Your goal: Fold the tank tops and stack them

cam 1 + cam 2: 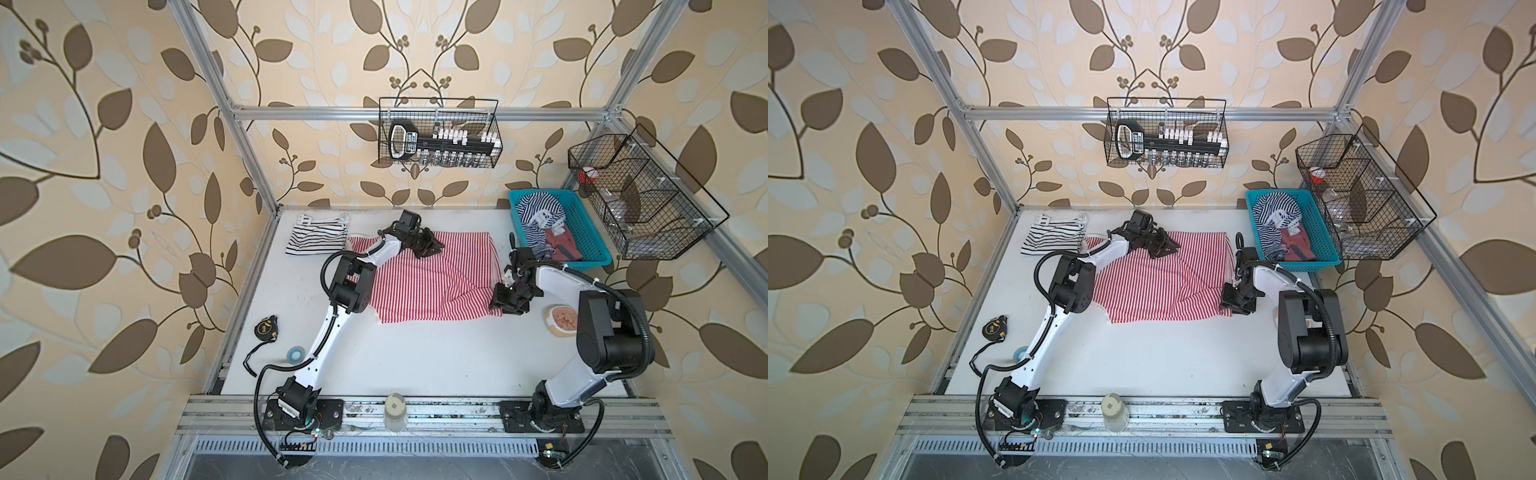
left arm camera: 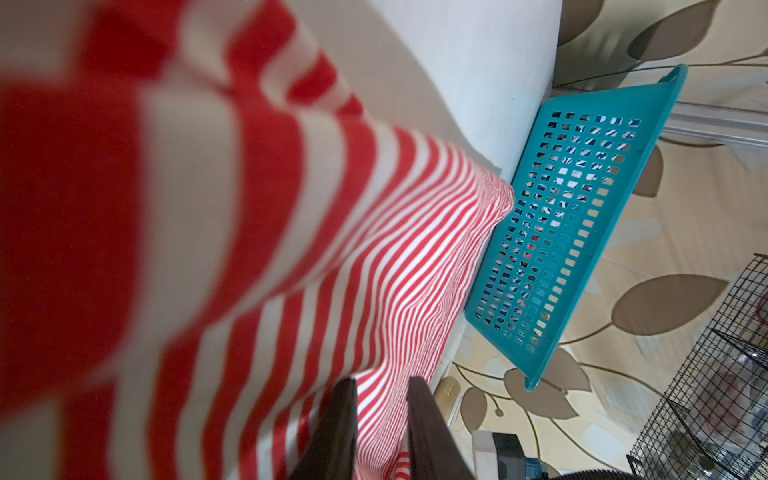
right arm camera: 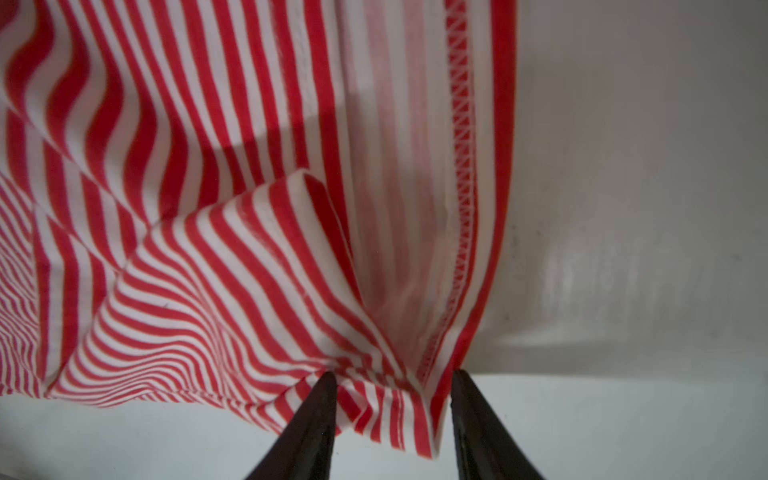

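The red-striped tank top [image 1: 428, 286] lies spread and wrinkled across the middle of the white table [image 1: 415, 357] in both top views. My left gripper [image 1: 432, 248] is at its far edge. In the left wrist view this gripper [image 2: 381, 380] has its fingers close together on a fold of the striped cloth, which rises blurred near the camera. My right gripper [image 1: 500, 305] is at the top's near right corner. Its fingers [image 3: 330, 399] stand apart, with the hemmed corner [image 3: 395, 411] loose between them. The black-striped tank top [image 1: 316, 237] lies folded at the far left.
A teal basket [image 1: 517, 226] with more clothes stands at the far right, close to the red-striped top's edge. A tape measure [image 1: 266, 328] and a tape roll [image 1: 295, 353] lie at the left. A beige dish [image 1: 561, 322] sits by the right arm, and a jar [image 1: 395, 409] stands on the front rail.
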Controlling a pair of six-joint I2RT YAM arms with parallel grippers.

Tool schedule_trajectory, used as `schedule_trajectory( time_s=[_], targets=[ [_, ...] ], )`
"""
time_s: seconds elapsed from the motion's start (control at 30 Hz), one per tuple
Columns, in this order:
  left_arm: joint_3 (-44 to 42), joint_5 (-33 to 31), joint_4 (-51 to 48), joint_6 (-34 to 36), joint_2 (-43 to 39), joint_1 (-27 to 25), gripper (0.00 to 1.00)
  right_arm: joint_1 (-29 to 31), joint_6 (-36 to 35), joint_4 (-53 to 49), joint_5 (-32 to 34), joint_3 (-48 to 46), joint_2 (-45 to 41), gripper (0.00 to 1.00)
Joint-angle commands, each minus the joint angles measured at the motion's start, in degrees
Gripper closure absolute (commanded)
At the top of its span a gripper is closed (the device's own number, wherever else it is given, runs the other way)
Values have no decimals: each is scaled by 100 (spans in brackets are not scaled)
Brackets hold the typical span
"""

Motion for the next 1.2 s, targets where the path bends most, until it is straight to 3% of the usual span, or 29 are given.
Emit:
schedule_trajectory(
  time_s=[0.0, 0.13, 0.33, 0.53, 0.67, 0.83, 1.0, 1.17],
  targets=[
    [-184, -238, -292, 34, 141, 90, 76, -27, -146, 113, -202, 221, 122, 59],
    [-183, -247, -306, 32, 145, 108, 76, -31, -147, 124, -195, 166, 92, 63],
    [-183, -238, -330, 52, 170, 117, 76, -70, -176, 105, -97, 168, -45, 56],
    [-183, -249, -339, 56, 198, 121, 76, -71, -244, 157, -122, 244, -31, 61],
    [-188, -256, -345, 60, 218, 133, 76, -80, -243, 203, -114, 220, -50, 68],
    [-183, -324, -407, 47, 251, 152, 76, -82, -227, 155, -76, 121, -181, 89],
    [-1, -599, -955, 121, 329, 161, 77, -88, -185, -71, 98, -88, -520, 99],
    [-17, -720, -1111, 96, 342, 179, 78, -71, -122, -515, 434, -321, -861, 100]
  ],
)
